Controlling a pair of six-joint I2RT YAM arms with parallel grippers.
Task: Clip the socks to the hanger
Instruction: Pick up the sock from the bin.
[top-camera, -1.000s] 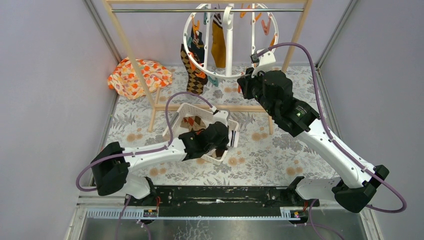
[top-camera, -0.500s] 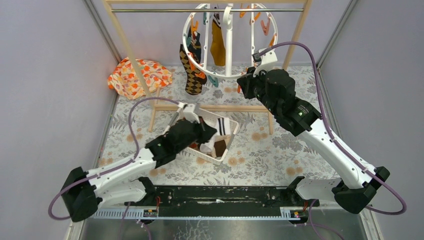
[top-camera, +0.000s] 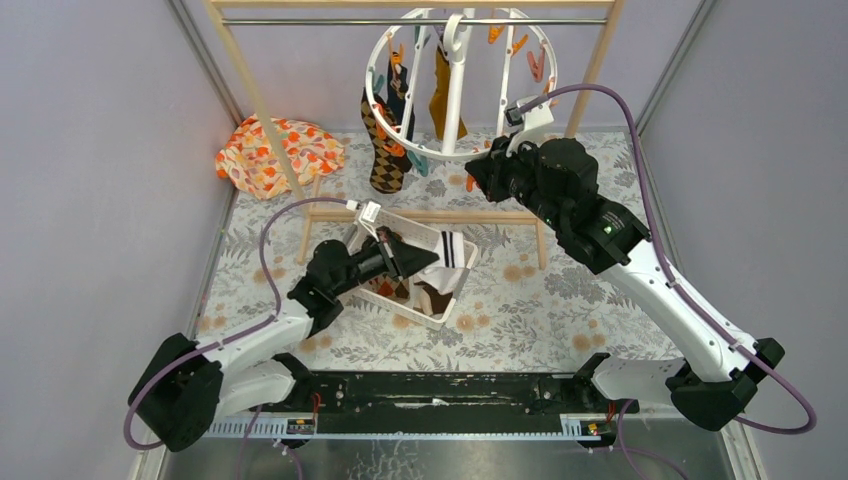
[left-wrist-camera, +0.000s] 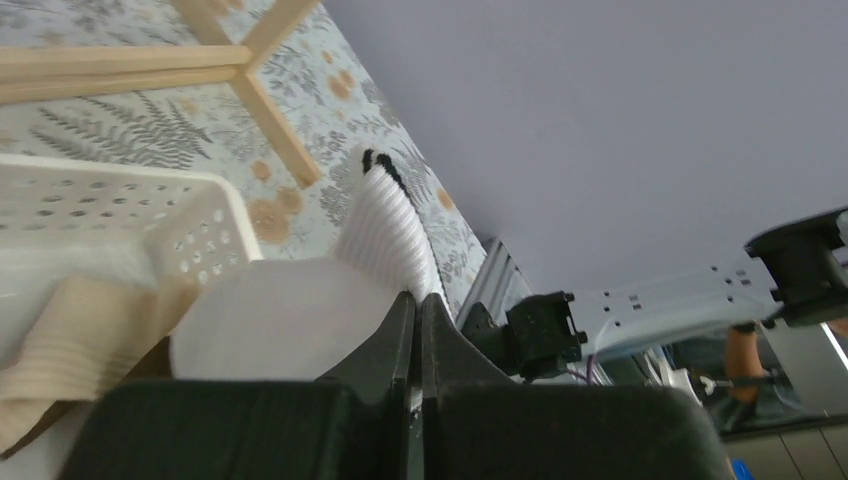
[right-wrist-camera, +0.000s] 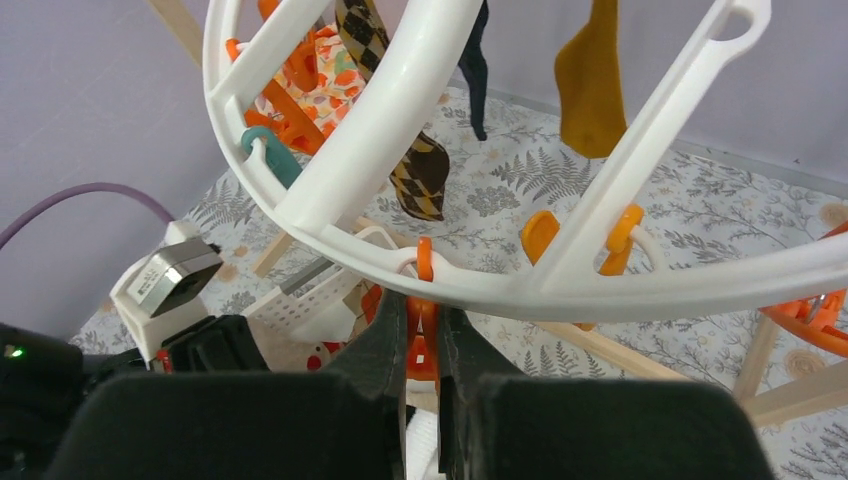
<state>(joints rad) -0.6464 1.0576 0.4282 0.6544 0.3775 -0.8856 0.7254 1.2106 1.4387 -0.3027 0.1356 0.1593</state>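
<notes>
The white ring hanger (top-camera: 455, 152) hangs from the rail at the back, with an argyle sock (top-camera: 385, 150), a mustard sock (top-camera: 440, 95) and a dark sock clipped to it. My right gripper (top-camera: 478, 170) is at the ring's lower edge; in the right wrist view it (right-wrist-camera: 420, 305) is shut on an orange clip (right-wrist-camera: 422, 345) under the ring (right-wrist-camera: 400, 110). My left gripper (top-camera: 418, 262) is over the basket; in the left wrist view it (left-wrist-camera: 417, 300) is shut on a white sock with a ribbed, black-striped cuff (left-wrist-camera: 385, 225).
A white slotted basket (top-camera: 372, 226) with more socks, one of them beige (left-wrist-camera: 70, 340), sits mid-table. The wooden rail frame's crossbar (top-camera: 500, 216) lies behind it. An orange-flowered cloth bundle (top-camera: 275, 150) lies at the back left. Grey walls stand on both sides.
My left arm has drawn back to the left and turned over the basket, its gripper now holding the white sock. My right gripper has shifted slightly left at the ring, which has swung a little.
</notes>
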